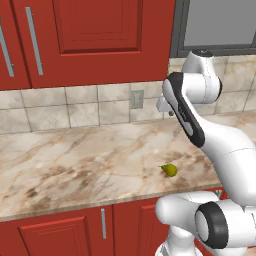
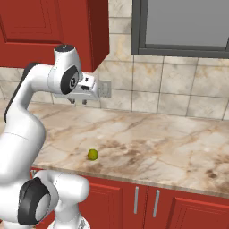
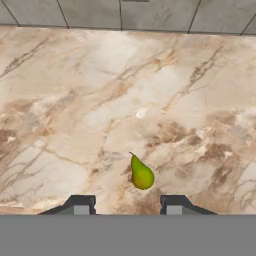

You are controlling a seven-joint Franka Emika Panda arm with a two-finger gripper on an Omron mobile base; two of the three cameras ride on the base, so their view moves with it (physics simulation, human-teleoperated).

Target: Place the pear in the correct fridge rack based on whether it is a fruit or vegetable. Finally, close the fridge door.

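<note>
Pears: one pear (image 3: 141, 174) lying on the marble worktop (image 1: 75, 160).
Arm: raised, hand pointing down.
Pincer (image 3: 125, 206): above the pear, open, grasping nothing.

We see a marble countertop (image 1: 75, 160), beige with brown veining, running across the frame. Beige tile backsplash (image 1: 60, 107) at 12 o'clock of it, with a grey wall outlet (image 1: 136, 99) set in. Red upper cabinets (image 1: 95, 35) with silver handles at 12; red lower cabinets (image 2: 147, 203) at 6. Grey-framed window (image 2: 183, 24) at 1 o'clock.
</note>
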